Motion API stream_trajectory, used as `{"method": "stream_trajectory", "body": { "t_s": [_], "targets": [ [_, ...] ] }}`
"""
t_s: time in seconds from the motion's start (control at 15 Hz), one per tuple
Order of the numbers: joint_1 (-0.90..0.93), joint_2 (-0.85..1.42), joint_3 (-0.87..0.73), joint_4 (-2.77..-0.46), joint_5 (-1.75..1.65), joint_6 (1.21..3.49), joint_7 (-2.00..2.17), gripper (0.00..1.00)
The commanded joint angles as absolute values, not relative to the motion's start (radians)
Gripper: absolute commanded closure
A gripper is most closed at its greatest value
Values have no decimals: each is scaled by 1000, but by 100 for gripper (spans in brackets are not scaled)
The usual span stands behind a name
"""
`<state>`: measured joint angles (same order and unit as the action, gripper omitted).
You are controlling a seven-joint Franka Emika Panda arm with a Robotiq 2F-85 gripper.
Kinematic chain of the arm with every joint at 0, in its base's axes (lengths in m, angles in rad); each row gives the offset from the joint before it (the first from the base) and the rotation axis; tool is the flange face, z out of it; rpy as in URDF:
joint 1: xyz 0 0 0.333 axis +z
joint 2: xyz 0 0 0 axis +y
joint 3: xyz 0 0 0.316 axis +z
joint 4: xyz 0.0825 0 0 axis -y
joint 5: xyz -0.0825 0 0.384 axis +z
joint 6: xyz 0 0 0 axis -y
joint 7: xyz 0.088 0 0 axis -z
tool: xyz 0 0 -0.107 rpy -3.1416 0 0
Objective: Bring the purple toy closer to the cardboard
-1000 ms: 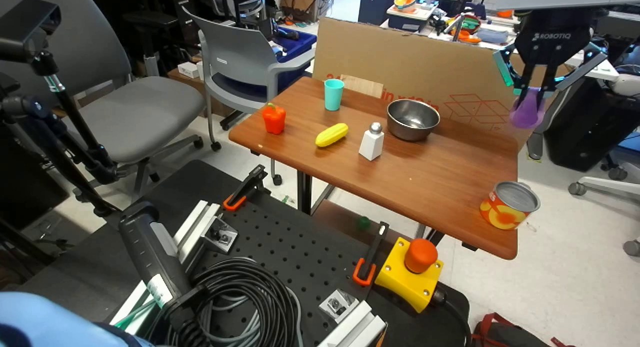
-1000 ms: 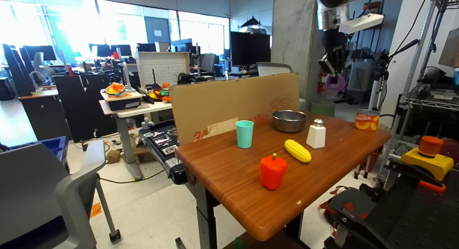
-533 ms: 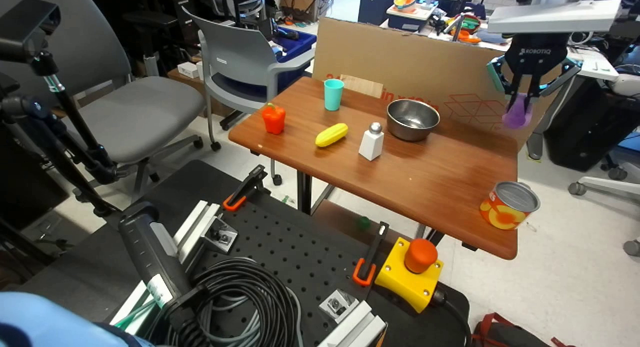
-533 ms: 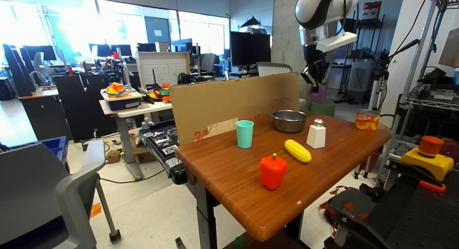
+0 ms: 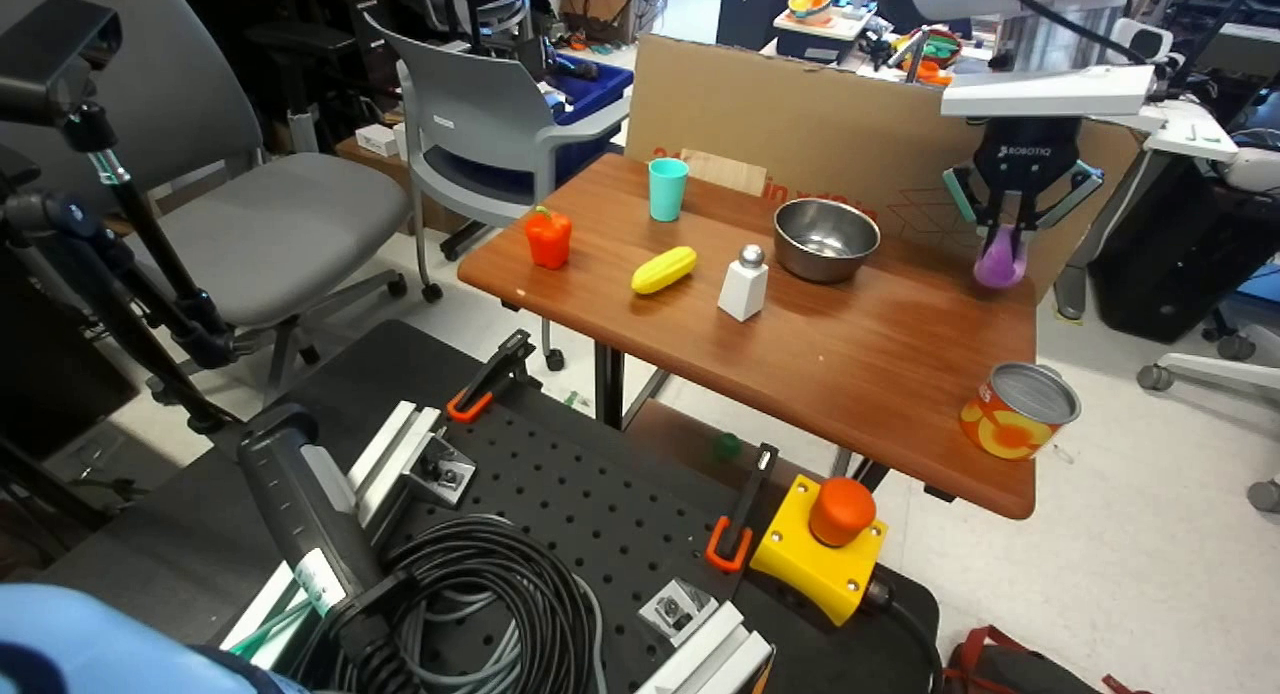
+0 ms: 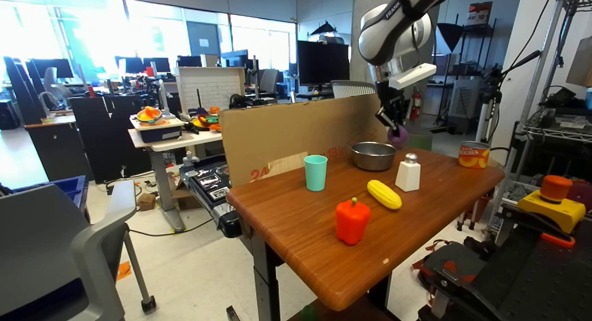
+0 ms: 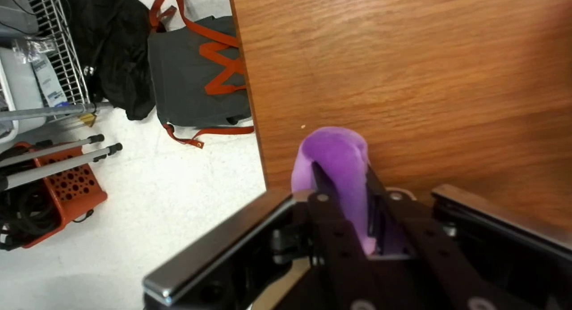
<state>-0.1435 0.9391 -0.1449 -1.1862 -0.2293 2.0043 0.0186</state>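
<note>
The purple toy [image 5: 1000, 267] is held in my gripper [image 5: 1003, 242] above the far end of the wooden table, in front of the cardboard's end. It also shows in the other exterior view [image 6: 401, 136], at table-edge height beyond the bowl. The cardboard [image 5: 760, 109] stands upright along the table's long side; it shows in both exterior views [image 6: 296, 131]. In the wrist view the gripper [image 7: 343, 170] has its fingers pressed into the soft purple toy [image 7: 335, 144], which bulges past the tips. The table surface lies below it. Whether the toy touches the table is hard to tell.
A metal bowl [image 5: 826, 239] stands near the cardboard, with a white shaker [image 5: 743, 286] beside it. A peach can [image 5: 1018, 411] stands at the near corner. A yellow corn toy [image 5: 663, 271], a red pepper [image 5: 548, 238] and a teal cup [image 5: 667, 189] are further left.
My gripper has come down and moved over the table end with the purple toy, shifting left in both exterior views and closer to the cardboard. The other table objects have not moved.
</note>
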Motion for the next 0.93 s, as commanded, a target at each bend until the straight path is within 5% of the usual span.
{"method": "stream_trajectory", "body": {
  "t_s": [0.0, 0.13, 0.2, 0.27, 0.8, 0.87],
  "targets": [
    [-152, 1061, -146, -1012, -204, 1905, 1, 96],
    [-156, 1083, -144, -979, -206, 1880, -13, 96],
    [-157, 1083, -144, -965, -208, 1862, -22, 58],
    [-158, 1077, -142, -962, -208, 1852, -30, 56],
    [-150, 823, -141, -1254, -245, 2043, -65, 0],
    [-150, 788, -146, -1288, -242, 2069, -81, 0]
  ]
}}
